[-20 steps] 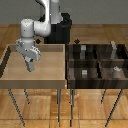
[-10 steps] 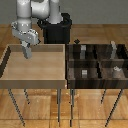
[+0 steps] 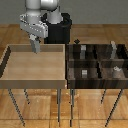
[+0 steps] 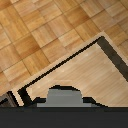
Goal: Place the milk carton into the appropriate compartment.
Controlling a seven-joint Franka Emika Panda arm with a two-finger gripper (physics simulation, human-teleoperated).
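Note:
The milk carton [image 3: 36,48] is a small grey box hanging in the air above the far side of the light wooden tray [image 3: 31,83] at the exterior view's left. My gripper [image 3: 35,41] is shut on its top and holds it clear of the tray floor. In the wrist view the milk carton [image 4: 64,98] shows as a grey gabled shape right under the camera, with the tray [image 4: 85,67] below it. The dark wooden compartment box [image 3: 98,62] stands to the exterior view's right of the tray, apart from the gripper.
Small grey blocks [image 3: 85,73] [image 3: 116,70] sit in the box's compartments, between dark dividers. The robot's black base [image 3: 59,31] stands behind the tray. Both tray and box rest on thin-legged stands over a parquet floor [image 4: 35,35].
The gripper has lifted the milk carton off the tray floor and carried it toward the exterior view's right, nearer the compartment box.

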